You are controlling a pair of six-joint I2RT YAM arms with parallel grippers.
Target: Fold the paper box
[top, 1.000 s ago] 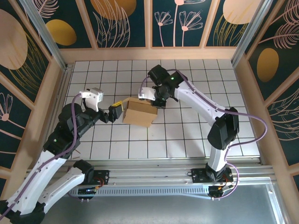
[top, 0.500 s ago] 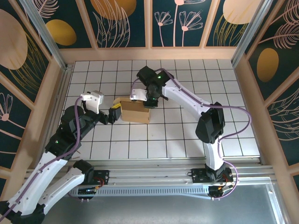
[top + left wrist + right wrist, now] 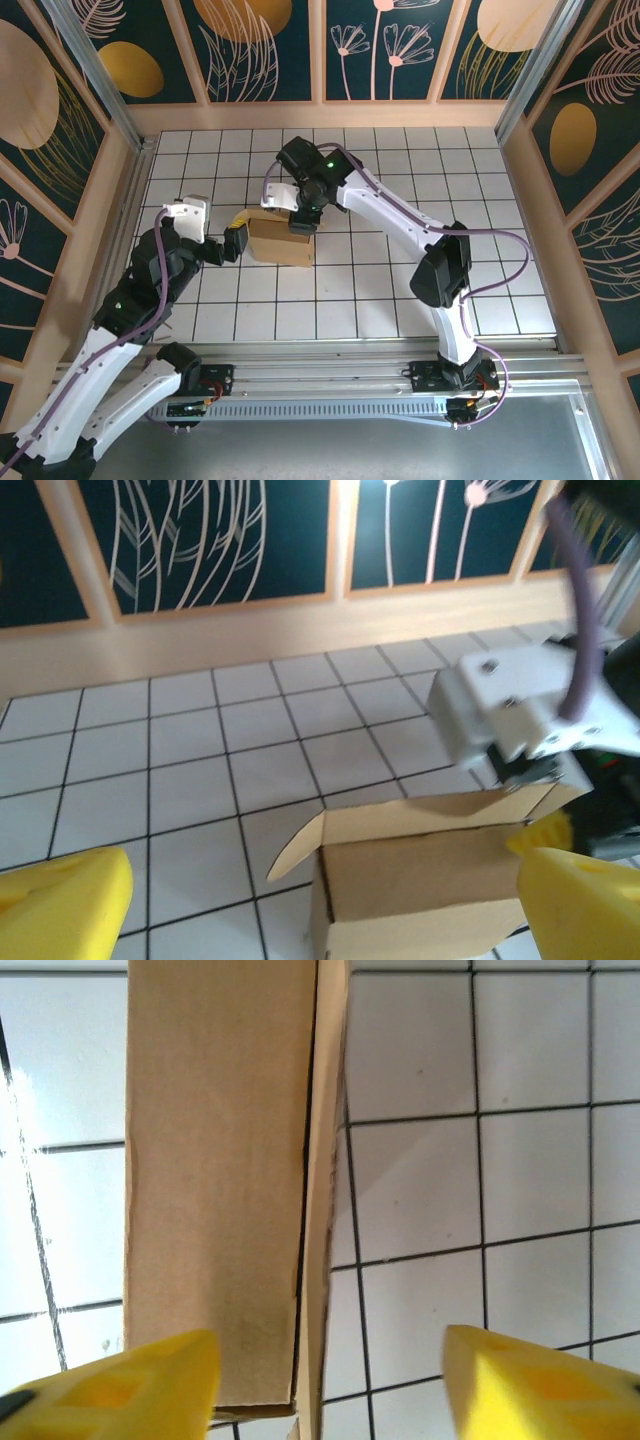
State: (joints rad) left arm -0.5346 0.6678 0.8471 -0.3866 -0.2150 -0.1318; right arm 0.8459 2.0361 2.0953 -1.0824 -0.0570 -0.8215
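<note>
From above, the paper box [image 3: 280, 243] sits on the white tiled table [image 3: 400, 290], a little left of the middle. The left gripper [image 3: 232, 240] is just beside its left side. The right gripper [image 3: 300, 218] is above its far right corner; how wide each one stands is hard to read here.

The left wrist camera makes it clear. Its yellow fingers [image 3: 60, 900] are at the two bottom corners, wide apart and holding nothing. The box is ahead between them, with one small flap [image 3: 298, 845] standing open on its left end.

The right wrist camera looks straight down on a long brown panel and an upright edge of the box. Its fingers [image 3: 540, 1380] are parted, one over the cardboard and one over bare tiles, gripping nothing.
</note>
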